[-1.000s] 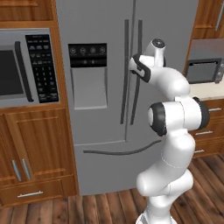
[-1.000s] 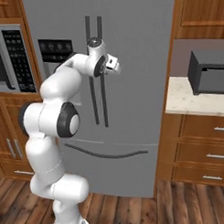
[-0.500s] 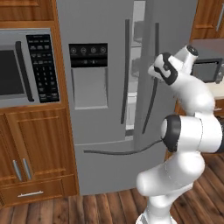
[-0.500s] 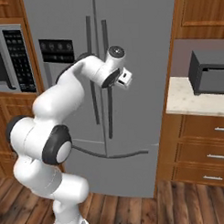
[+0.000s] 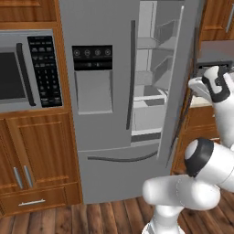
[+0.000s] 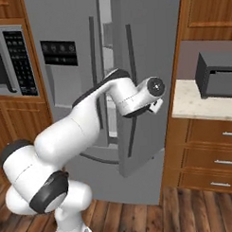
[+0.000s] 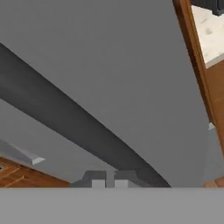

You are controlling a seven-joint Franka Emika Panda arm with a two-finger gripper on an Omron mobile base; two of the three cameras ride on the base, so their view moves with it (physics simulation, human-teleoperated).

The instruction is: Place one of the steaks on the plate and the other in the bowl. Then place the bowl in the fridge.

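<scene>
The fridge (image 5: 109, 114) is seen with its right door (image 6: 145, 88) swung partly out, white shelves bared inside; neither steaks nor bowl can be made out here. The claw (image 7: 109, 180) is seen clenched, its tips together just beside the door's long dark handle (image 7: 74, 127), though whether the handle is pinched cannot be told. The door is judged heavy, stiff and smooth, best taken by that handle, away from the hinge edge.

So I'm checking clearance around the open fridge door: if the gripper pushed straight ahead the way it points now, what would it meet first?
Most likely the long dark door handle: in the hand view it runs diagonally just ahead of the shut gripper, with the fridge door's grey face behind it. Depth is hard to judge.
</scene>
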